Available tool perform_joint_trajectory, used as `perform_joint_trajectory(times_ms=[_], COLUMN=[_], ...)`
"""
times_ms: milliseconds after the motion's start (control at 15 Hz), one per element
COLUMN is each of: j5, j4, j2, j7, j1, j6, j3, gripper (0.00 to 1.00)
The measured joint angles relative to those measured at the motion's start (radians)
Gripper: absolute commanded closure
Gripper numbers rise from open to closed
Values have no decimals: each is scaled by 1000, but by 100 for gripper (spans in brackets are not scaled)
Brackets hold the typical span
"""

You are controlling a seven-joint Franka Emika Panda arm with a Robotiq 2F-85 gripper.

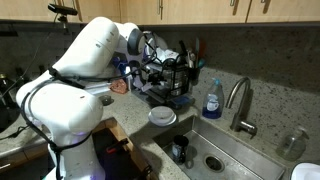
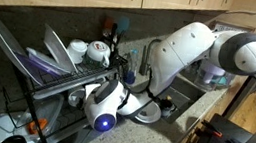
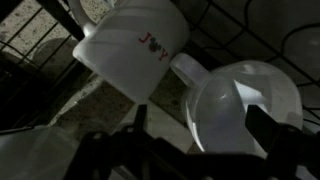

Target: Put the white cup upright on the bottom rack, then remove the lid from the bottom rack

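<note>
Claw (image 3: 176, 152) gapes fully open with nothing in it, poised low at the bottom rack (image 2: 55, 104). Just ahead of it in the wrist view the cup (image 3: 128, 55) lies tipped on its side on the rack wires, red lettering on its wall. A round white piece (image 3: 242, 108) with a short handle sits just beside the cup. In an exterior view the rack stands at the counter's (image 1: 132, 112) sink edge, a soap bottle (image 1: 212, 100) nearby.
</note>
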Motion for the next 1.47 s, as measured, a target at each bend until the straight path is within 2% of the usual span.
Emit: perform_joint_trajectory(times_ms=[67,133,267,800,933,1133,1467], j5=[0,0,0,0,0,0,0], j4=[22,43,84,174,175,175,171], j2=[12,24,46,100,102,108,108], j7=[0,0,-1,-4,-4,-4,-4], j1=[1,1,2,18,23,25,29], j6=[0,0,0,-3,-14,-26,-41], j3=[0,0,0,-12,-15,-17,-17], gripper=[4,26,31,94,100,96,96])
